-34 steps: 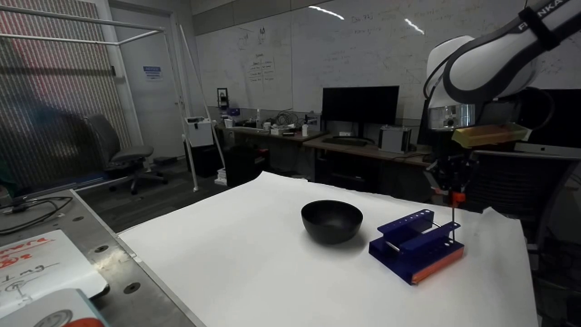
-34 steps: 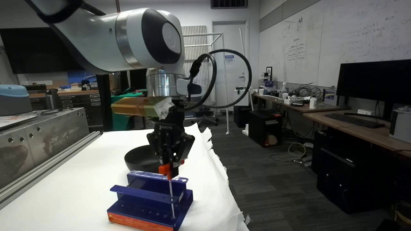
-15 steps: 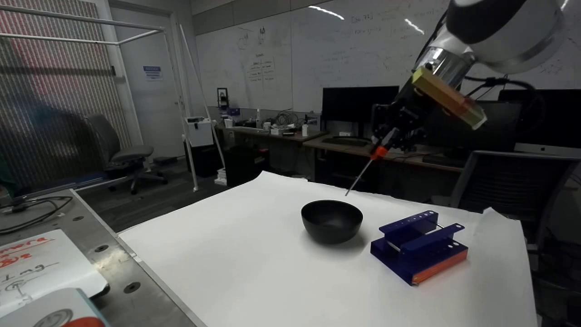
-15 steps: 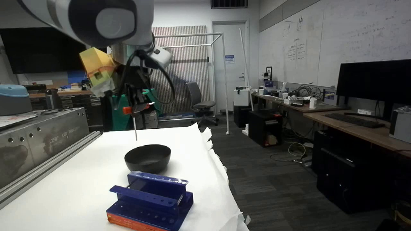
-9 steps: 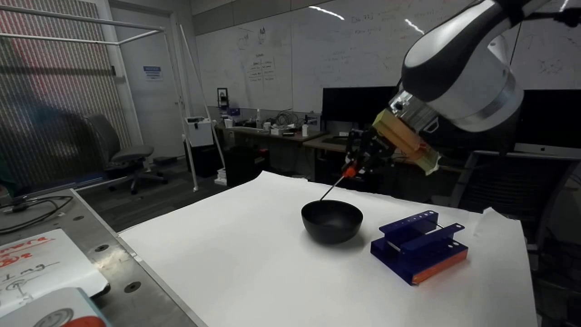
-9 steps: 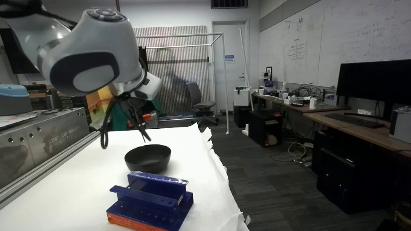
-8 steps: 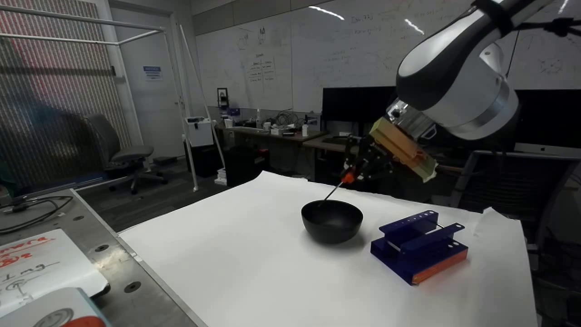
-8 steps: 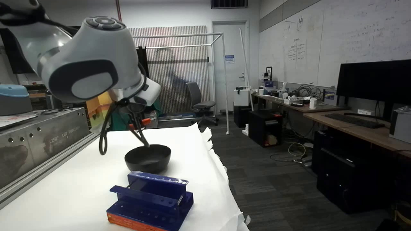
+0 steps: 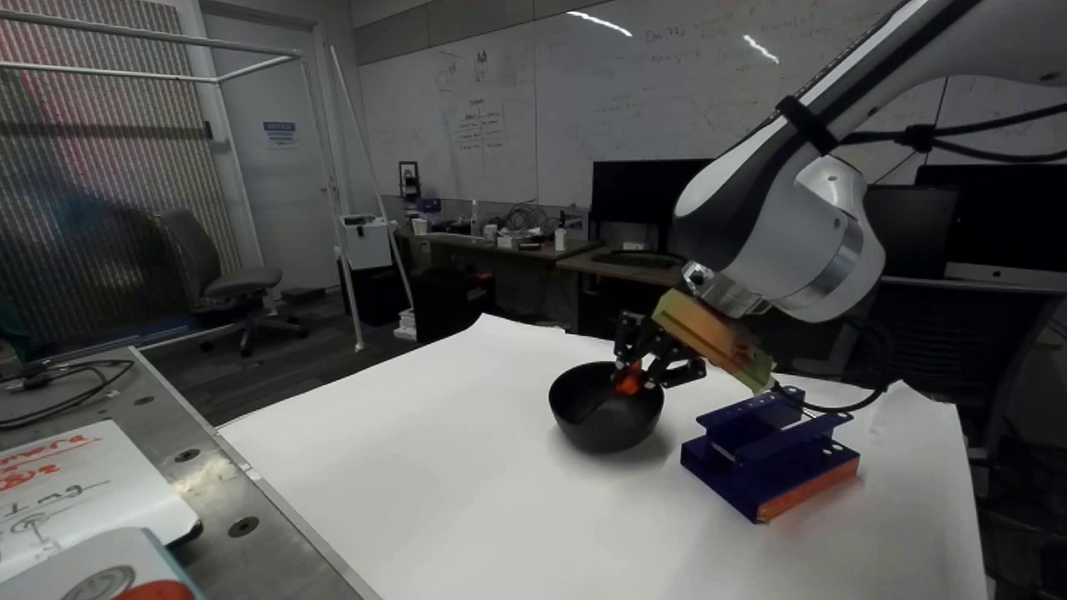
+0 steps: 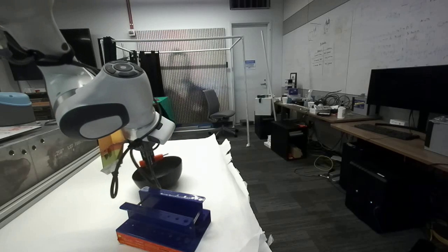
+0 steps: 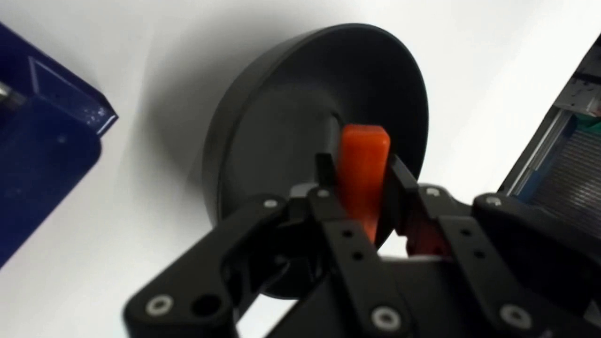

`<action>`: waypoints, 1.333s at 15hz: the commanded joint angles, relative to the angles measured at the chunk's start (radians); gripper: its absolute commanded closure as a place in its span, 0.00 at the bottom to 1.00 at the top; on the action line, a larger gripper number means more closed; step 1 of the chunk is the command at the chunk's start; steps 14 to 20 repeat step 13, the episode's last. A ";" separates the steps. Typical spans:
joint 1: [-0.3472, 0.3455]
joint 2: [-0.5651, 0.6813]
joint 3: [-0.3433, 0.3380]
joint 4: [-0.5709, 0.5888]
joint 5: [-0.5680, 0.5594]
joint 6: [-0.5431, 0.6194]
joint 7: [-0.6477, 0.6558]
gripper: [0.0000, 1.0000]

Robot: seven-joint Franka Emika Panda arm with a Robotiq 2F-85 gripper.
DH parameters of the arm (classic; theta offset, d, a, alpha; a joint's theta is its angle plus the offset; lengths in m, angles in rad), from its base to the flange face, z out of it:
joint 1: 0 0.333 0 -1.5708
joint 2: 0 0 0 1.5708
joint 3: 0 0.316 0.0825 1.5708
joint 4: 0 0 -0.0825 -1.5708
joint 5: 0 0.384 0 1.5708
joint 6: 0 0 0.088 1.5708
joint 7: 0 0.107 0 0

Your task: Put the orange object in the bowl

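- The worktop [image 9: 450, 492], covered in white, carries the blue stand [image 9: 775, 447] and the round black bowl [image 9: 606, 433].
- The robot arm [image 9: 792, 242] slants in low, lower than in the earlier exterior frames, reaching close to the bowl.
- The blue stand (its lower edge is orange-red) sits near the bowl but apart from it, and matches its place in the frames just before.
- The bowl opens upward, its dark inside plain in the wrist view. It has shifted slightly in both exterior views since those frames (perhaps tipped a little too, though I cannot be sure).
- The gripper [image 11: 362, 165] is opening around the orange object [image 11: 364, 152], with fingers [image 11: 325, 170] still on either side of it. It was above the rim a moment ago; now it has come down to the bowl's mouth.
- The orange object is over the bowl's inside; whether it touches the bowl I cannot tell. In the earliest frames it was above the blue stand.
- A thin dark streak [image 9: 593, 407] runs from it down into the bowl in an exterior view (the metal shaft or its shadow, I cannot say which).
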State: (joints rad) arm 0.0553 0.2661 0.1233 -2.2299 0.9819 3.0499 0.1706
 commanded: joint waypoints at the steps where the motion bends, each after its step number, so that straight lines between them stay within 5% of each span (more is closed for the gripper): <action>1: -0.032 0.045 0.018 0.045 0.028 -0.001 -0.055 0.39; 6: -0.006 -0.062 -0.040 -0.042 -0.090 -0.051 0.006 0.01; 13: 0.063 -0.371 -0.215 -0.179 -0.650 -0.423 0.329 0.00; 20: 0.063 -0.371 -0.215 -0.179 -0.650 -0.423 0.329 0.00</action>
